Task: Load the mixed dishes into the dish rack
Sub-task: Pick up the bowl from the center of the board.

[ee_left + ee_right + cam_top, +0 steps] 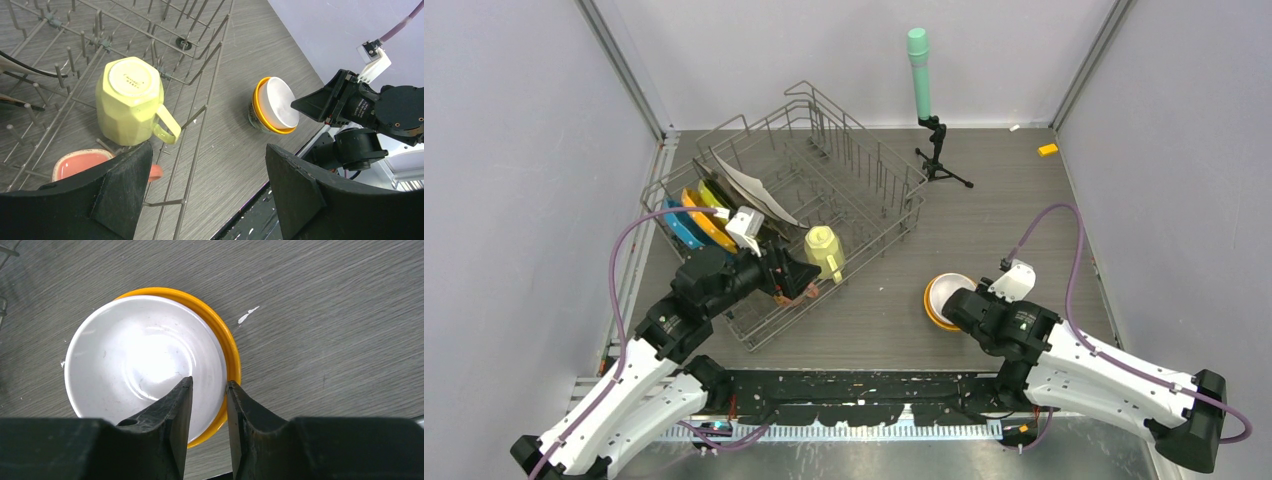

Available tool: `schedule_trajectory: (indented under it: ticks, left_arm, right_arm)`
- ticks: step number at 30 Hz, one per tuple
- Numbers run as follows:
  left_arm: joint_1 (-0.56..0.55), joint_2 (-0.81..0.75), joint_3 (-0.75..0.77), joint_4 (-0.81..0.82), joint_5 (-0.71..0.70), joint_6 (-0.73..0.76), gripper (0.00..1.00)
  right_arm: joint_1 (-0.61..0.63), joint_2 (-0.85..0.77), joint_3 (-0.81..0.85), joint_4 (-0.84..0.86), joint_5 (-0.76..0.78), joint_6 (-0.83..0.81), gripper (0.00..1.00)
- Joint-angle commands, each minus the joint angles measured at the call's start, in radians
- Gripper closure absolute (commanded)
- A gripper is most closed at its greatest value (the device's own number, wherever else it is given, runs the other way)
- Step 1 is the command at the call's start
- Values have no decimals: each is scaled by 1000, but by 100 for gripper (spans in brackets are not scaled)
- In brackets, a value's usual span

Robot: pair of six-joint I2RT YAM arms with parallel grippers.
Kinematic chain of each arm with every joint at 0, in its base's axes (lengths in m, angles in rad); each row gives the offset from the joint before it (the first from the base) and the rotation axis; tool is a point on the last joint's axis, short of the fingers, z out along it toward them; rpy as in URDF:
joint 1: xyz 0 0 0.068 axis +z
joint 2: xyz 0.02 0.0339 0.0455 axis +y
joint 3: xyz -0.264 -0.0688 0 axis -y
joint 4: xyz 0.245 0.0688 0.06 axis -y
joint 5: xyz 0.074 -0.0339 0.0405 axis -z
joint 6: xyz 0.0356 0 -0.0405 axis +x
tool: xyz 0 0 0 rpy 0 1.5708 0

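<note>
The dish rack point(879, 165) stands left of centre. In it are a blue plate point(682, 228), an orange plate point(705, 221), a yellow-green plate point(715, 196) and a white square plate point(754, 188), all on edge. A pale-yellow mug point(823, 250) point(131, 97) stands upside down in it. A pink mug point(80, 164) lies by the rack's near corner. My left gripper point(789, 280) point(207, 170) hangs open and empty over that corner. A white bowl point(142, 365) sits nested in an orange bowl point(227, 342) on the table. My right gripper point(954, 303) point(210, 385) is part open over their near rims, one finger inside the white bowl.
A green-topped cylinder point(919, 70) on a black tripod stands behind the rack's right end. A small orange piece point(1048, 150) lies at the far right by the wall. Grey walls close in the table on three sides. The rack's wire edge point(200, 127) runs under my left gripper.
</note>
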Motion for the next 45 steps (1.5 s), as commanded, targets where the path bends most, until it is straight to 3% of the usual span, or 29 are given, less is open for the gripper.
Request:
schedule_trajectory:
  ticks: [1, 14, 25, 31, 33, 39, 45]
  left_arm:
    - [-3, -9, -3, 26, -10, 12, 14]
    - [-2, -1, 2, 31, -3, 9, 14]
    - [-2, 12, -3, 42, 0, 7, 14]
    - [-2, 6, -5, 41, -4, 8, 14]
    - [-2, 7, -7, 40, -2, 6, 14]
    - [-3, 14, -2, 44, 10, 7, 14]
    - [-2, 26, 1, 47, 24, 7, 14]
  right_arm:
    - [1, 2, 22, 17, 39, 37, 63]
    - [1, -54, -22, 48, 32, 61, 66]
    - [1, 18, -30, 82, 20, 58, 68]
    - [1, 0, -54, 109, 17, 62, 76]
    - [1, -11, -52, 109, 20, 52, 85]
    - [1, -52, -23, 107, 49, 5, 96]
    - [1, -80, 2, 107, 78, -20, 100]
